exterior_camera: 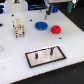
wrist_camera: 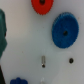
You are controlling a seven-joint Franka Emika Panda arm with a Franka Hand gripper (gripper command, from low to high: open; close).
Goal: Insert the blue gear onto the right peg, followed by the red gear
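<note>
In the exterior view the blue gear point(exterior_camera: 40, 25) lies flat on the white table at the back, with the red gear point(exterior_camera: 56, 29) to its right. The grey black-rimmed plate point(exterior_camera: 56, 55) lies nearer the front. It carries two dark pins, and the right peg point(exterior_camera: 50, 50) stands bare. My gripper point(exterior_camera: 48, 13) hangs above the table just behind the two gears, touching neither and holding nothing. It is too blurred to tell whether it is open. The wrist view shows the blue gear point(wrist_camera: 65, 31) and the red gear point(wrist_camera: 41, 5) lying apart on the table.
A beige block-like object point(exterior_camera: 19, 27) stands to the exterior view's left of the blue gear. Dark equipment lines the back edge. The second pin point(exterior_camera: 36, 56) stands on the plate's left. The wrist view shows two small dark marks point(wrist_camera: 43, 61) on the table and a small blue shape point(wrist_camera: 19, 81) at its edge.
</note>
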